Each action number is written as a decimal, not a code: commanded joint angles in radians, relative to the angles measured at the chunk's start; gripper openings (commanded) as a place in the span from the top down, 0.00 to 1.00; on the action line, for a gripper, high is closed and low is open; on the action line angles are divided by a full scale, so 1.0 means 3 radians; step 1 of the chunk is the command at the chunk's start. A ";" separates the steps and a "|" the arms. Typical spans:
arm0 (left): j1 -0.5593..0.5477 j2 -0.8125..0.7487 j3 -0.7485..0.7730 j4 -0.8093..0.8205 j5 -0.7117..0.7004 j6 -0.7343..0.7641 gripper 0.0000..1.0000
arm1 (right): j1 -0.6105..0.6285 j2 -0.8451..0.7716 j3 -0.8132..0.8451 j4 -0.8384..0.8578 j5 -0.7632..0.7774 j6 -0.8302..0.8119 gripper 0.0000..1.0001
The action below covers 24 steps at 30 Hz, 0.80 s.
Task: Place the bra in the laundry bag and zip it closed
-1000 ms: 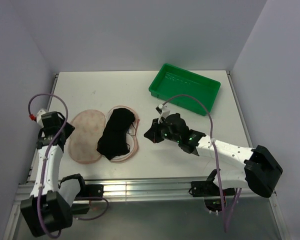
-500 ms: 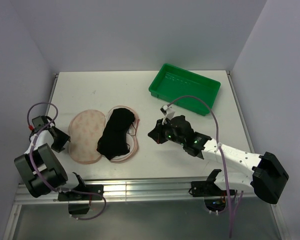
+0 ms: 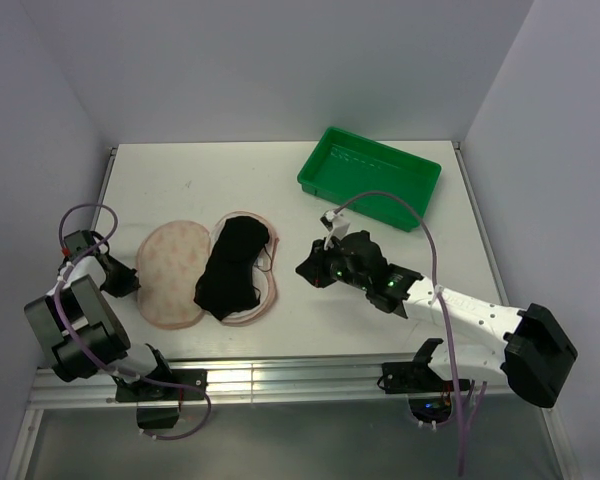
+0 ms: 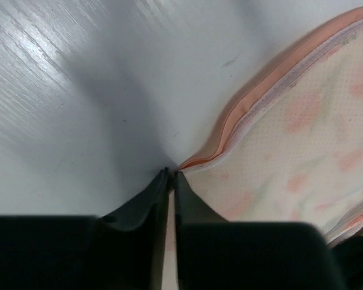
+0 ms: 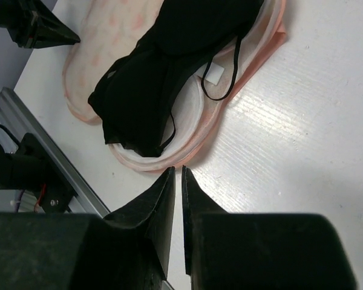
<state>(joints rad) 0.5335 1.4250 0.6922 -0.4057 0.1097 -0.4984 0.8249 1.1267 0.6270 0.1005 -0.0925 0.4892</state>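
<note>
1. Left gripper (image 4: 171, 173): jaws almost together, only a thin slit left. Tips are down at the table (image 3: 180, 170), right at the outer rim of the laundry bag (image 3: 170, 275).
2. The rim's peach edge meets my left fingertips (image 4: 160, 181) from 2 o'clock in the left wrist view. Can't tell whether any fabric is nipped in the slit.
3. Right gripper (image 5: 176, 171): jaws cracked open a sliver, nothing between them. Tips are just off the bag's edge, with the bag at 12 o'clock in the right wrist view.
4. Top view: the bag lies unzipped and flat, off at 9 o'clock from table centre, its two round halves side by side.
5. My left gripper is at the bag's 9 o'clock edge. My right gripper is near its 3 o'clock side, not touching.
6. Bra (image 3: 230, 268): lies on the bag's 3 o'clock half, a black strip running from 1 o'clock to 7 o'clock. Its lower end leans across onto the seam between the halves.
7. Right wrist view: a thin strap loop and a small white label (image 5: 215, 74) lie on the pale lining beside the bra.
8. The 9 o'clock half shows only its printed lining.
9. Green tray (image 3: 372, 172): at 1 o'clock on the table, well apart from the bag and both grippers.
</note>
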 commanded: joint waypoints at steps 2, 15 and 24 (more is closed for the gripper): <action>0.0006 -0.0010 0.0045 -0.0028 0.0028 0.0035 1.00 | -0.0009 0.0120 0.0007 0.0089 0.0058 -0.0025 0.79; -0.0326 -0.0832 -0.0022 0.0105 0.0360 -0.0072 1.00 | -0.0009 0.0937 0.0099 0.0396 0.0119 0.0276 0.61; -0.0648 -0.1287 -0.0088 0.0233 0.0739 -0.0215 1.00 | -0.0009 0.1541 0.0170 0.1040 0.0303 0.1038 0.59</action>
<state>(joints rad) 0.3752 1.0954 0.6693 -0.3706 0.2642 -0.5434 0.8249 1.5494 0.6376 0.2794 -0.0486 0.6979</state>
